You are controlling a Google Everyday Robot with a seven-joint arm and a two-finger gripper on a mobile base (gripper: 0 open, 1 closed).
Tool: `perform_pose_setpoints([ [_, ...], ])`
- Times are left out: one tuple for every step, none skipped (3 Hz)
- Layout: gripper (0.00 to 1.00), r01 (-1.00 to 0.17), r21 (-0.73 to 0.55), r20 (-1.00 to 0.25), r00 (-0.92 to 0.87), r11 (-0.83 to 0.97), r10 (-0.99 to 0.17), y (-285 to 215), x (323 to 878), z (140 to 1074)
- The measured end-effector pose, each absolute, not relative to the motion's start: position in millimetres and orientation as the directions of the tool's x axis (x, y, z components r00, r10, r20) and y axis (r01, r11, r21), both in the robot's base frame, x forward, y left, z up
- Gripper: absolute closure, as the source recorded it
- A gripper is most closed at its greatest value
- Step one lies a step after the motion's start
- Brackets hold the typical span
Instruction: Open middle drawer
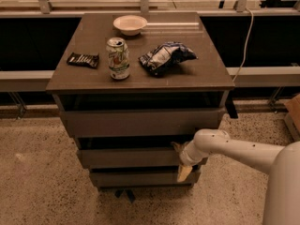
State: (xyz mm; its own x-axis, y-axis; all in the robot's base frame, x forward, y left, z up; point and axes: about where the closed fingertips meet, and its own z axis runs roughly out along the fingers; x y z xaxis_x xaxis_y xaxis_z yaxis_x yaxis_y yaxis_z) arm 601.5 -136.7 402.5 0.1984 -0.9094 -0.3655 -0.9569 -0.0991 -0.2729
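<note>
We see the white arm's gripper (181, 161) at the right end of the flat grey-brown middle drawer (126, 157), about five o'clock from the frame's centre. The gripper is fully open and does not have hold of the front. That drawer sits between the tallest grey front (140, 122) at twelve o'clock and the narrowest grey front (140, 177) at six, with a dark gap over it. On the brown cabinet top (93, 81), a round white bowl (130, 24) stands at twelve o'clock and a green-and-white can (118, 58) near the centre. A dark candy wrapper (83, 59) lies at nine o'clock and a crumpled blue-and-white snack bag (165, 57) at three.
</note>
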Motion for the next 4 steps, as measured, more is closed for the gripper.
perform_pose_setpoints([
  [0.00,-0.957,-0.273,-0.365,0.198,-0.099,-0.909,-136.7,601.5,402.5],
  [0.00,-0.937,-0.332,-0.342,0.226,-0.108,-0.912,-131.9,599.9,423.9],
  [0.00,-0.943,-0.315,-0.344,0.217,-0.106,-0.913,-132.0,602.0,418.8],
  [0.00,-0.958,-0.272,-0.365,0.186,-0.086,-0.912,-138.1,606.7,403.2],
])
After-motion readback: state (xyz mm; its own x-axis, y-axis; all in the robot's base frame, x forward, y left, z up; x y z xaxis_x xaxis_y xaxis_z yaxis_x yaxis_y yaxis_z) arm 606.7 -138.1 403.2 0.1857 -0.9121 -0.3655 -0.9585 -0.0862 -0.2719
